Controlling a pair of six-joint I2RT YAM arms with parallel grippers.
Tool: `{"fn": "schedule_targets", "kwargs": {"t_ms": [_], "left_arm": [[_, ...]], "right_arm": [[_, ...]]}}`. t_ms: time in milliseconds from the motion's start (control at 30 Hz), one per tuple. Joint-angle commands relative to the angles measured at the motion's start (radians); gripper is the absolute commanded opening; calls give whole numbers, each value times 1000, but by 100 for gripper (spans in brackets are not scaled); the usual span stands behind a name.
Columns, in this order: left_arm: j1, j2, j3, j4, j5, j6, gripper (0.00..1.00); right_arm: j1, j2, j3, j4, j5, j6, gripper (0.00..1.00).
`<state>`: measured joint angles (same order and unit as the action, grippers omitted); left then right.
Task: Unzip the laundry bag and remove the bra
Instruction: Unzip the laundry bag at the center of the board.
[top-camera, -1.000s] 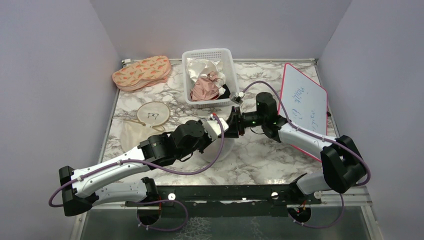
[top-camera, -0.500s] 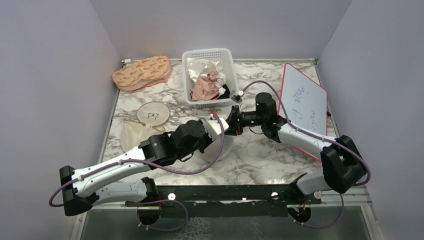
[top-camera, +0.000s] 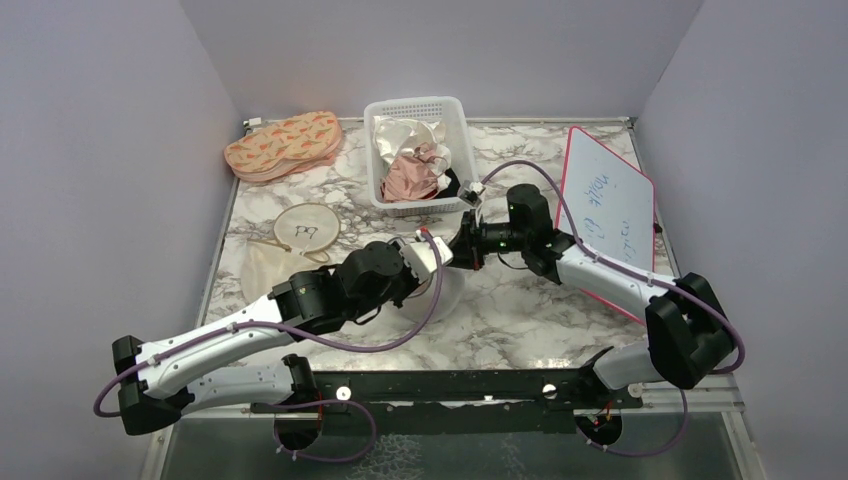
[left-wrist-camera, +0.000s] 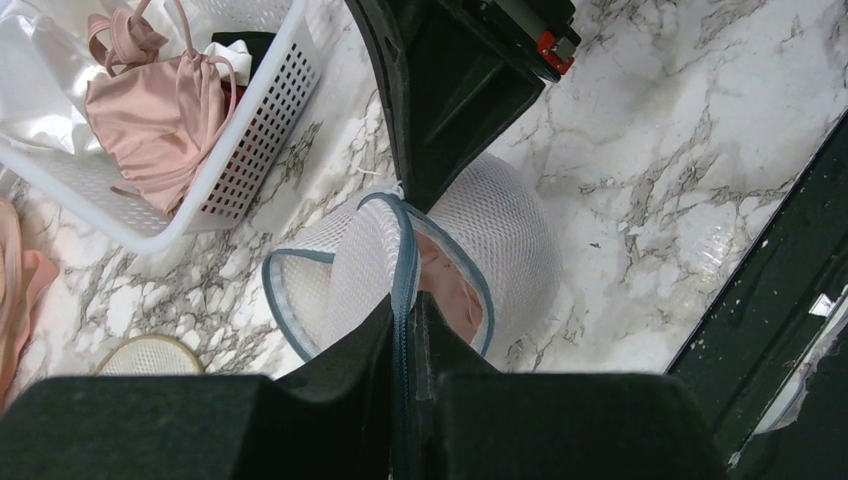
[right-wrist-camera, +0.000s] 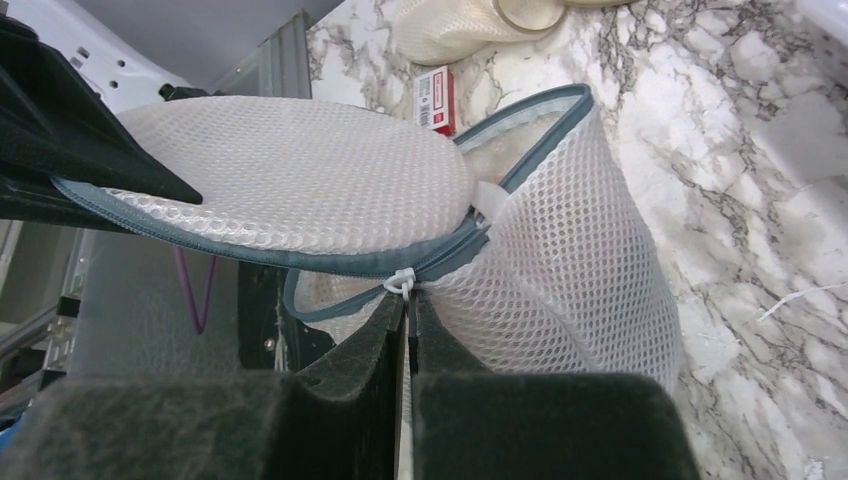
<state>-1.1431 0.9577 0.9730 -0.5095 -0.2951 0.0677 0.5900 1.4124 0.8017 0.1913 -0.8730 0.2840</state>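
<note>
The laundry bag (left-wrist-camera: 500, 225), white mesh with a blue-grey zip rim, sits partly unzipped on the marble table, its round lid (right-wrist-camera: 300, 170) lifted. The dusty-pink bra (left-wrist-camera: 452, 283) shows inside through the opening. My left gripper (left-wrist-camera: 404, 312) is shut on the lid's zip rim. My right gripper (right-wrist-camera: 406, 305) is shut on the white zip pull (right-wrist-camera: 399, 282) at the bag's side. In the top view both grippers, left (top-camera: 446, 254) and right (top-camera: 467, 243), meet over the bag (top-camera: 447, 292), which the arms mostly hide.
A white slotted basket (top-camera: 415, 103) with peach and cream satin cloths stands just behind the grippers. A tilted whiteboard (top-camera: 605, 205) lies right. A cream pouch (top-camera: 268, 268), a round mesh pouch (top-camera: 305, 228) and a patterned pouch (top-camera: 285, 145) lie left. A small red-white box (right-wrist-camera: 435, 100) lies near the bag.
The left arm has hardly moved with the lid rim. The right gripper has closed on the zip pull.
</note>
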Motion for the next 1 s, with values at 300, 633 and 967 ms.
{"fn": "schedule_targets", "kwargs": {"t_ms": [300,633,967], "left_arm": [[-5,-92,61,-34,96,94,0],[-5,-98,107,-58,116,109,0],[-3,41,215,-153,-182,-208,0]], "right_arm": [[-12,66,166,-221,94,-201,1],[-13,118,216,-247,51,-214,5],[-13,8,238,-432,319,-59,54]]}}
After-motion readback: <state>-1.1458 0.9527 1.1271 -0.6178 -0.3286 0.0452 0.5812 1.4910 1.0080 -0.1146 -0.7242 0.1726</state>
